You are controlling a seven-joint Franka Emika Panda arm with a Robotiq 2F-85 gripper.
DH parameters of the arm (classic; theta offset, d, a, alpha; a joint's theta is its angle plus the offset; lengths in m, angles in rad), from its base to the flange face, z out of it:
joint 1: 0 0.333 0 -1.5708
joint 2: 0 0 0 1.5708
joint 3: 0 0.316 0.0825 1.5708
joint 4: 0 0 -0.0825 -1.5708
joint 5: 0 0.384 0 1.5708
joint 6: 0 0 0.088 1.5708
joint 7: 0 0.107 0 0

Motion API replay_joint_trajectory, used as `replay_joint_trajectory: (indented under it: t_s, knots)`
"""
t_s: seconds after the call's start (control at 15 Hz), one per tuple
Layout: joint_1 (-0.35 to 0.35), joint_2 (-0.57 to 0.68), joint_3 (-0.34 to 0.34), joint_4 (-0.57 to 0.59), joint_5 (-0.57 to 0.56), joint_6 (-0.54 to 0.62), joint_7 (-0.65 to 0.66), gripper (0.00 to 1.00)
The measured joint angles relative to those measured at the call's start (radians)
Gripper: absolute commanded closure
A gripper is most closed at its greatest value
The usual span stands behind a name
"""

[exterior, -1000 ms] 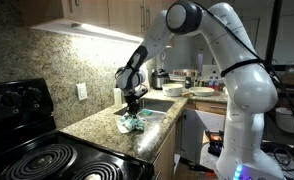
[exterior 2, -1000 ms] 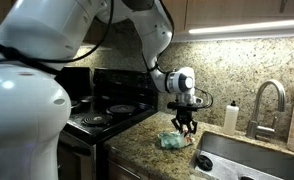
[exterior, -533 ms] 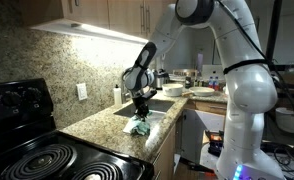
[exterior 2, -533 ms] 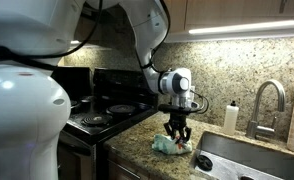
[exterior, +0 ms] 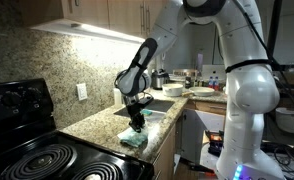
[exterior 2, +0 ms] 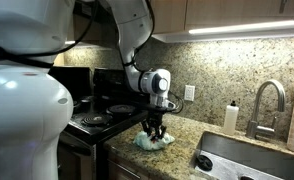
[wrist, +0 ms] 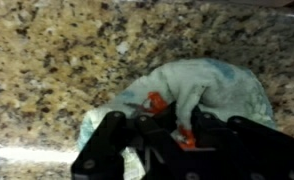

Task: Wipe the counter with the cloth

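**Exterior view, stove in the foreground.** The arm (exterior: 147, 55) is seen reaching down from the upper right. It is bent at the elbow, and the wrist is turned so that the gripper (exterior: 136, 123) points straight down at the counter (exterior: 99, 127). The gripper is pressed onto the cloth (exterior: 136, 138), a pale, bunched rag lying on the granite near the counter's front edge. The cloth lies between the stove (exterior: 42, 160) and the sink (exterior: 163, 105). A wall outlet (exterior: 82, 91) is set in the backsplash behind. Any lettering on the arm is too small to be read.

**Exterior view, sink in the foreground.** The arm's white base fills the left of the picture. The forearm is seen descending to a round wrist housing, below which the gripper (exterior 2: 153, 131) hangs vertically. The cloth (exterior 2: 155, 142) is gathered under the fingertips on the counter (exterior 2: 179, 156), just beside the stove (exterior 2: 99, 112) and well apart from the faucet (exterior 2: 268, 100). A white bottle (exterior 2: 230, 117) stands by the faucet; no label on it can be made out.

**Wrist view.** The black fingers (wrist: 109, 148) are shown clenched on the cloth (wrist: 215, 85). Its folds are pinched between them beside two orange parts of the gripper (wrist: 159, 125). The speckled counter (wrist: 57, 55) fills the rest of the picture. The picture is blurred, and no writing is legible.
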Motion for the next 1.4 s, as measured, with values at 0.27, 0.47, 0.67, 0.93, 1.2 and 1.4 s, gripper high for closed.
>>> replay_joint_trajectory:
  t_s: [0.27, 0.47, 0.67, 0.93, 1.2, 1.4]
  knots:
    - [0.014, -0.009, 0.058, -0.02, 0.092, -0.008, -0.005, 0.92]
    - [0.016, -0.024, 0.084, -0.047, 0.159, -0.016, -0.009, 0.92]
    - [0.015, -0.048, 0.086, -0.09, 0.227, -0.017, -0.016, 0.92]
    - [0.011, -0.076, 0.068, -0.135, 0.273, -0.016, -0.032, 0.92]
    - [-0.01, -0.102, 0.021, -0.172, 0.273, -0.019, -0.078, 0.92]
    - [-0.044, -0.115, -0.031, -0.188, 0.269, -0.041, -0.141, 0.92]
